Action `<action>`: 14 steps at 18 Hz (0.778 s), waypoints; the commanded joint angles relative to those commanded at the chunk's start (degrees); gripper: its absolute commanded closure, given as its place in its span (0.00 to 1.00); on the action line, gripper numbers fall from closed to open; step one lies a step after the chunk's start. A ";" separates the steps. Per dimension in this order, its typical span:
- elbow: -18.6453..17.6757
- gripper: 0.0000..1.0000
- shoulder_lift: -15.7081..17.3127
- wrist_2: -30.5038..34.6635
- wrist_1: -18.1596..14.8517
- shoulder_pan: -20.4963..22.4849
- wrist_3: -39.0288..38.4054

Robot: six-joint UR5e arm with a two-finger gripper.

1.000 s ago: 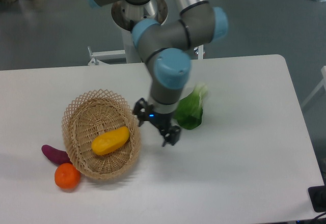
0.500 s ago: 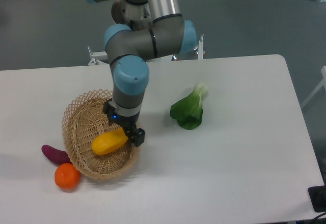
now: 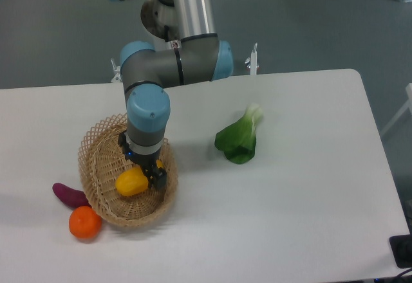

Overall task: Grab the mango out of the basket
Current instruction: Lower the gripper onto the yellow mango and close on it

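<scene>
The yellow-orange mango (image 3: 131,182) lies inside the oval tan wicker basket (image 3: 96,167) at the left of the table. My gripper (image 3: 143,167) hangs over the mango's right half and hides it. One dark finger (image 3: 158,179) shows on the near-right side of the fruit, the other on its far side. The jaws stand apart around the mango and I see no squeeze on it. The mango rests on the basket floor.
A purple tuber (image 3: 69,195) and a round orange fruit (image 3: 85,222) lie on the table just outside the basket's lower left rim. A green leafy vegetable (image 3: 239,139) lies to the right of the arm. The table's front edge runs along the bottom.
The arm has swung left from beside the green vegetable to above the basket, and the gripper has come down over the mango's right half.
</scene>
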 joint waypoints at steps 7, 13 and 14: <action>0.26 0.00 -2.72 0.61 2.53 -2.81 -2.90; 0.00 0.42 -3.52 0.62 6.06 -3.34 -5.10; -0.09 0.55 -3.34 0.70 5.98 -3.34 -5.10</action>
